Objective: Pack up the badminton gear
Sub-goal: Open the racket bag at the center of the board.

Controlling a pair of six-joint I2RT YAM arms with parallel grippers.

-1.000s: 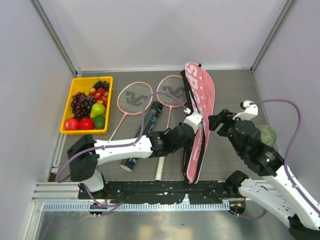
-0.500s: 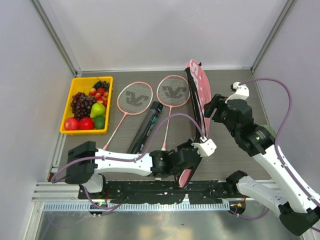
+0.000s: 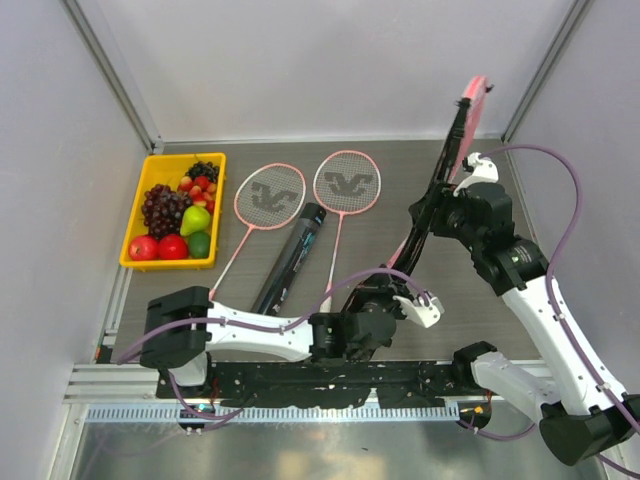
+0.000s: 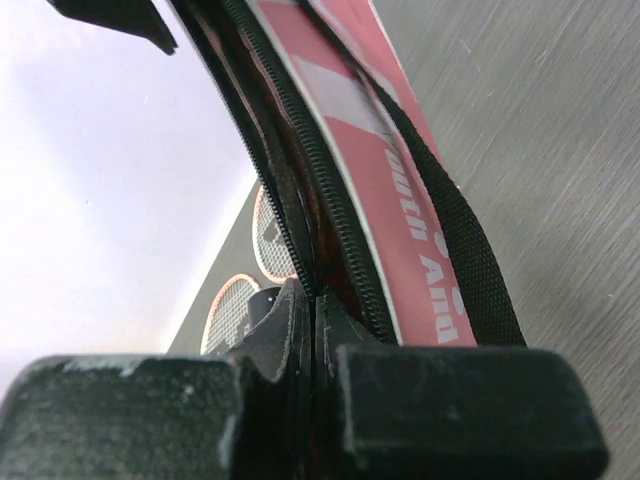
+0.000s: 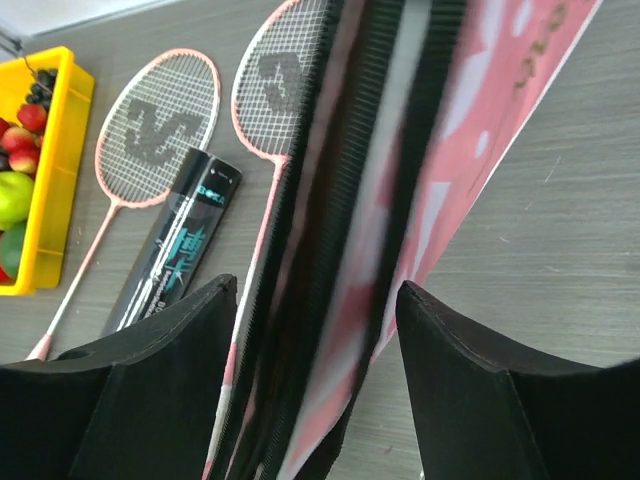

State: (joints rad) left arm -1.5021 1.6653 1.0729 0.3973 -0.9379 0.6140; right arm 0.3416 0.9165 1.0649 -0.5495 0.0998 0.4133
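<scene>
Left tool: Your left tool (image 4: 316, 332) was clamped tight on the zip edge at the near end of the pink bag (image 5: 490, 100).
Right tool: Your right tool (image 5: 315, 295) stood wide open, with the bag passing between its fingers farther up.
Bag: It stood on edge, tilted, rising from near centre toward the far right.
Rackets: The left racket (image 3: 270, 197) and the right racket (image 3: 347, 182) lay flat on the worktop (image 3: 400, 170), left of the bag.
Tube: The dark tube (image 3: 290, 258) lay slanted between their handles.
Tray: The yellow fruit tray (image 3: 137, 210) sat far left.

rt wrist view — bag (image 5: 460, 150) blurred
</scene>
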